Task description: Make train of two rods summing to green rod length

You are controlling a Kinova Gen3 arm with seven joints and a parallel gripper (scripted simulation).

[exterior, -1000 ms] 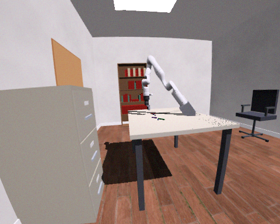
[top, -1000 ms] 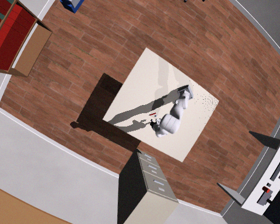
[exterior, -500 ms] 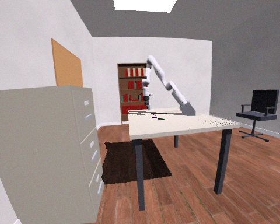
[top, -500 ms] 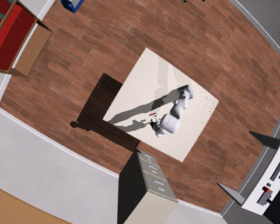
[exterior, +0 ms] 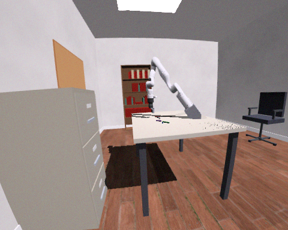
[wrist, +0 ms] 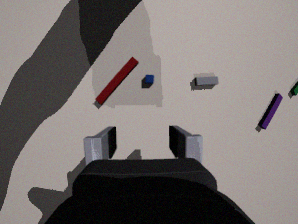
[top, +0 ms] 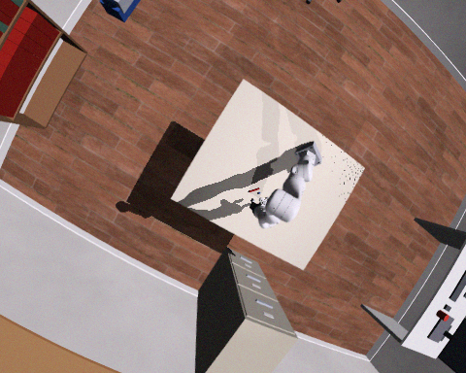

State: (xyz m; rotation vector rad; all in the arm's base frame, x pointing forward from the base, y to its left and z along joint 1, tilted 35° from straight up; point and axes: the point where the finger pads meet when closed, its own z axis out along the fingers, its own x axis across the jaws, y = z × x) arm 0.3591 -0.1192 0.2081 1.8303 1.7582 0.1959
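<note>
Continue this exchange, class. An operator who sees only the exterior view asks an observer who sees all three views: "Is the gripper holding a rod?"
Observer: No. In the wrist view the gripper is open, and only bare table shows between its fingers.
Operator: Which rods lie just ahead of it?
Observer: A red rod lies slanted, and a small blue rod sits beside its far end, with a gap between them.
Operator: And further to the right?
Observer: A grey rod comes next, then a purple rod. The green rod is cut off by the picture's right edge.
</note>
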